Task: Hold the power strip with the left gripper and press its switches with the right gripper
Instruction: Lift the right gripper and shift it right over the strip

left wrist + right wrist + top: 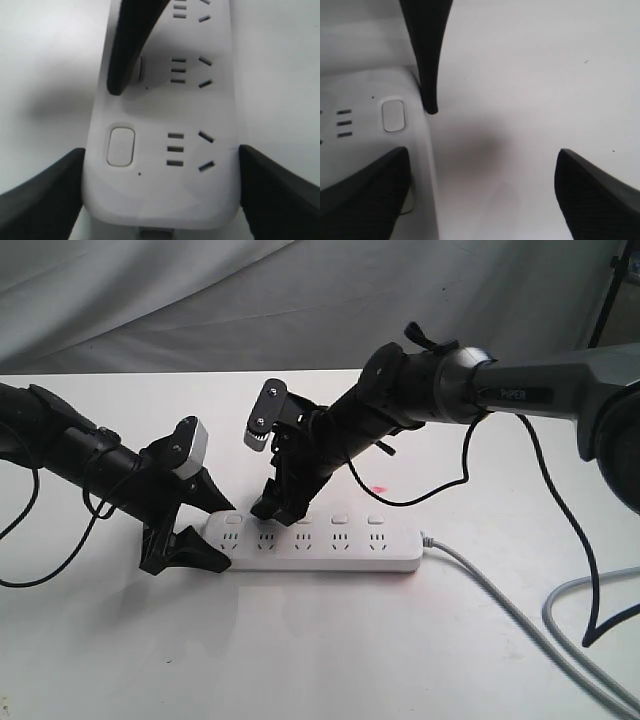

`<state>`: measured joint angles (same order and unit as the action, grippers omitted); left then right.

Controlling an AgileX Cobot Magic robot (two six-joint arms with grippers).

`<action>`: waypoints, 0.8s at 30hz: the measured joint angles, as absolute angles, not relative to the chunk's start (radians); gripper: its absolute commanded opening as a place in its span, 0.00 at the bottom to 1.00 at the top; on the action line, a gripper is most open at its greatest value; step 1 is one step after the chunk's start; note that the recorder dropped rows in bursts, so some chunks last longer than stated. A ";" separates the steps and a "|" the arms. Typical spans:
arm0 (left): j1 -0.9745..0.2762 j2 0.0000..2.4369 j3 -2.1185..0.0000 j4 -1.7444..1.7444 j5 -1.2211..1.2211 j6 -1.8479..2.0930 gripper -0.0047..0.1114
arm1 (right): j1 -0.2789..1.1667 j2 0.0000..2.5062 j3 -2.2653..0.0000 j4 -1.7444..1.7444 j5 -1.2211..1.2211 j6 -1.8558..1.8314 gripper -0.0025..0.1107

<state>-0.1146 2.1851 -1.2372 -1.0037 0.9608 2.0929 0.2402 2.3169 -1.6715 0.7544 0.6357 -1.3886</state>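
Item: my left gripper point(161, 152) clamped across the power strip point(160, 105) end, my right gripper point(283, 505) spread wide, empty, one fingertip point(125, 50) on the second switch point(140, 70) (contact visible from the left wrist).

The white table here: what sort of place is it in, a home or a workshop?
Most likely a robotics lab or test bench, not a home. There is a plain white table, a grey cloth hung as a backdrop, and a robot's left claw and right claw set at a lone power strip.
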 measured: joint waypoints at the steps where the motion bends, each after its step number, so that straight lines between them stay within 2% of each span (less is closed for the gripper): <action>1: -0.115 2.185 -1.237 -1.004 0.961 2.093 0.38 | 0.240 2.313 -1.669 0.754 0.633 -1.389 0.67; 15: -0.115 2.185 -1.237 -1.004 0.961 2.093 0.38 | 0.244 2.168 -1.658 0.756 0.629 -1.411 0.67; 24: -0.115 2.185 -1.237 -1.004 0.961 2.093 0.38 | 0.205 2.158 -1.658 0.764 0.707 -1.411 0.67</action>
<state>-0.1146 2.1851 -1.2372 -1.0037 0.9608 2.0929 0.2047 2.1585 -1.6582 0.7643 0.7074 -1.4105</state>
